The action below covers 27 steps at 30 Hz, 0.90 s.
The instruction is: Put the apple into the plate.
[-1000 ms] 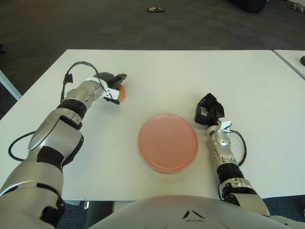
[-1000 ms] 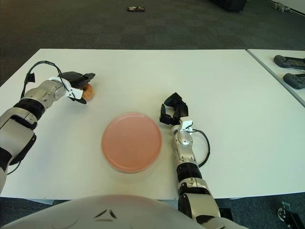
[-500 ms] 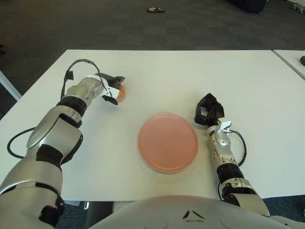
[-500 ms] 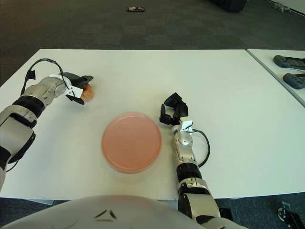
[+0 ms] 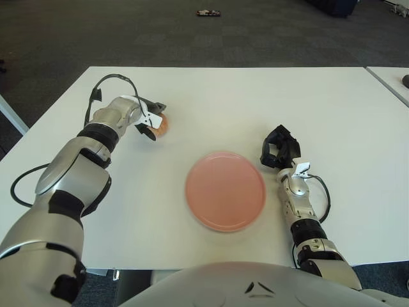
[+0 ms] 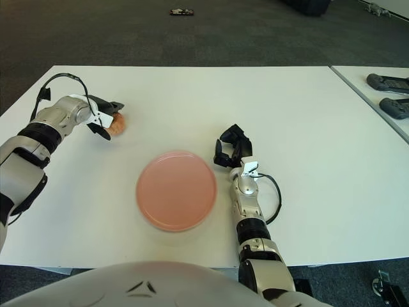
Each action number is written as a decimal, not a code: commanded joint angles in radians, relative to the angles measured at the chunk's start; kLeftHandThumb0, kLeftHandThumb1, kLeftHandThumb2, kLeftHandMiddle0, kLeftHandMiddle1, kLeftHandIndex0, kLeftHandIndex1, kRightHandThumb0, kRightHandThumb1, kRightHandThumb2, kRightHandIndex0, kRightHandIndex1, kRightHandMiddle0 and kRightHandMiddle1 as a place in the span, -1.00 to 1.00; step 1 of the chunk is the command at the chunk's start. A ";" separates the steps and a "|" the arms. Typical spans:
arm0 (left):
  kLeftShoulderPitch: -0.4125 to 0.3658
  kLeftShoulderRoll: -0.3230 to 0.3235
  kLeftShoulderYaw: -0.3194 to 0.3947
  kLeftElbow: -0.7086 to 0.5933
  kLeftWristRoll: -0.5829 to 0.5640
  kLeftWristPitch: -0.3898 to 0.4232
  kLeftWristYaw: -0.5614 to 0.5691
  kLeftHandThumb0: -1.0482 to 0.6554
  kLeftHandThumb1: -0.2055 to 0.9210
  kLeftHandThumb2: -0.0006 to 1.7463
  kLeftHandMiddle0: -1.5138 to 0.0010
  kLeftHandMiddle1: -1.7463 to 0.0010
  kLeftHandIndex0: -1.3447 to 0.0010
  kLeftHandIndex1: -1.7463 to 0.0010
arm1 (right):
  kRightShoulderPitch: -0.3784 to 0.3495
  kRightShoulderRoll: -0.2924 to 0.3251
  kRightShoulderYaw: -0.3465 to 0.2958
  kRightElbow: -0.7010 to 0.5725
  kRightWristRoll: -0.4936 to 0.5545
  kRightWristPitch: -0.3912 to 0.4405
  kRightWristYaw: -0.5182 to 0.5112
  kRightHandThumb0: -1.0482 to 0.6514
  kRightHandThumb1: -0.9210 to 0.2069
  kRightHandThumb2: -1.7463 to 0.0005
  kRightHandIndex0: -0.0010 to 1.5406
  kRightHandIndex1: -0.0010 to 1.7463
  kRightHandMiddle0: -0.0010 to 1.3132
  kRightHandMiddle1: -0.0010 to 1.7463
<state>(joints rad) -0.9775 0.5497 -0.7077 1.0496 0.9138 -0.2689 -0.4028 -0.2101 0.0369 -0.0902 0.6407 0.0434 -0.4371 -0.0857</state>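
The apple [image 5: 162, 125] is small and orange-red and rests on the white table [image 5: 217, 102] at the left. My left hand [image 5: 152, 120] is at its left side, with dark fingers curled over its top and under its near side. The apple's right side shows past the fingers. The pink round plate [image 5: 225, 190] lies flat near the table's middle front, well to the right of the apple. My right hand [image 5: 278, 148] is parked on the table just right of the plate, fingers curled and holding nothing.
A second table stands at the far right with two black devices [image 6: 387, 82] on it. A small dark object [image 5: 209, 13] lies on the carpet beyond the table. A black cable [image 5: 105, 82] loops over my left wrist.
My left hand has turned and drawn slightly left, and its fingers have closed tighter around the apple. The apple has stayed in place. The right hand and the plate have not moved.
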 commanded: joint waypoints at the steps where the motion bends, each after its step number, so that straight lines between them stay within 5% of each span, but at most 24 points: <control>1: -0.021 0.008 -0.015 0.005 0.018 -0.009 -0.009 -0.88 1.00 -0.83 0.99 -0.30 0.98 0.92 | 0.051 0.011 0.000 0.041 -0.005 0.050 -0.007 -0.33 0.10 -0.52 0.50 1.00 -0.06 1.00; 9: -0.022 -0.001 -0.016 0.029 0.015 -0.006 0.010 -0.84 0.99 -0.78 1.00 -0.38 1.00 0.65 | 0.055 0.011 0.001 0.031 -0.004 0.059 -0.006 -0.33 0.10 -0.52 0.50 1.00 -0.06 1.00; 20: -0.005 -0.023 -0.010 0.087 0.012 0.053 0.089 -0.83 0.98 -0.82 0.99 -0.44 1.00 0.54 | 0.058 0.008 0.000 0.027 0.003 0.058 0.008 -0.32 0.08 -0.50 0.50 1.00 -0.07 1.00; 27: -0.008 -0.020 -0.003 0.083 -0.016 0.002 0.083 -0.80 0.92 -0.86 1.00 -0.62 1.00 0.34 | 0.058 0.009 0.000 0.030 0.001 0.054 0.009 -0.32 0.08 -0.50 0.51 1.00 -0.07 1.00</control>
<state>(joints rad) -0.9850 0.5297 -0.7135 1.1234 0.9084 -0.2448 -0.3165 -0.1991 0.0373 -0.0887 0.6265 0.0443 -0.4353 -0.0765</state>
